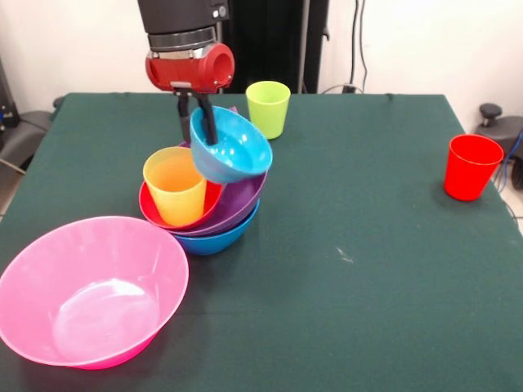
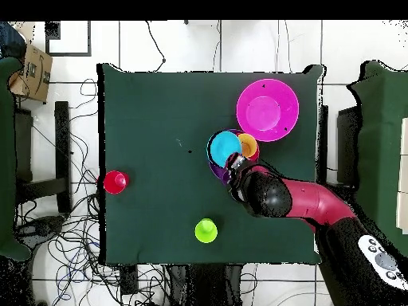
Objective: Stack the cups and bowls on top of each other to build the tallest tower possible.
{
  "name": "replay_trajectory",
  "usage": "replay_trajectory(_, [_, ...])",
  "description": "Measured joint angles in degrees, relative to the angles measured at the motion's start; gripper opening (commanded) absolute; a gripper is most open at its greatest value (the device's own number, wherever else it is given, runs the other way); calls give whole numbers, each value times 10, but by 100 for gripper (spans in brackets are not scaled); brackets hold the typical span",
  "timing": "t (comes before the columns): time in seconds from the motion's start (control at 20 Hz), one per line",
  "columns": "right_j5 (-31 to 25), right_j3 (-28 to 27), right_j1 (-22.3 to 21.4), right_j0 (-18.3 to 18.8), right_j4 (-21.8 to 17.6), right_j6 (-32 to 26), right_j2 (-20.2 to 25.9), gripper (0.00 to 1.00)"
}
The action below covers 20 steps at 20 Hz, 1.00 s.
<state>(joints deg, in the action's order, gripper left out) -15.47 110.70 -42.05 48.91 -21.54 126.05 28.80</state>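
Note:
My gripper (image 1: 198,129) is shut on the far rim of the light blue bowl (image 1: 235,149), one finger inside it and one outside. The bowl hangs tilted over the tower. In the tower, a yellow cup (image 1: 174,188) stands in a small red bowl (image 1: 150,214), which is nested in the purple bowl (image 1: 242,198) and the medium blue bowl (image 1: 221,238). From overhead the gripper (image 2: 235,166) sits at the edge of the light blue bowl (image 2: 224,146), beside the yellow cup (image 2: 249,146). The lime green cup (image 1: 268,108) and the red cup (image 1: 471,167) stand apart from the tower.
The very large pink bowl (image 1: 90,290) sits upright at the table's near left corner, close to the tower. The green table (image 1: 368,261) is open between the tower and the red cup. In the overhead view the pink bowl (image 2: 268,110) lies beside the tower.

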Motion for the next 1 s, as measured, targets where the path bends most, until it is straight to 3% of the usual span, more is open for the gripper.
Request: replay_trajectory(1.0, [-47,0,13,2,0,0,0,100])
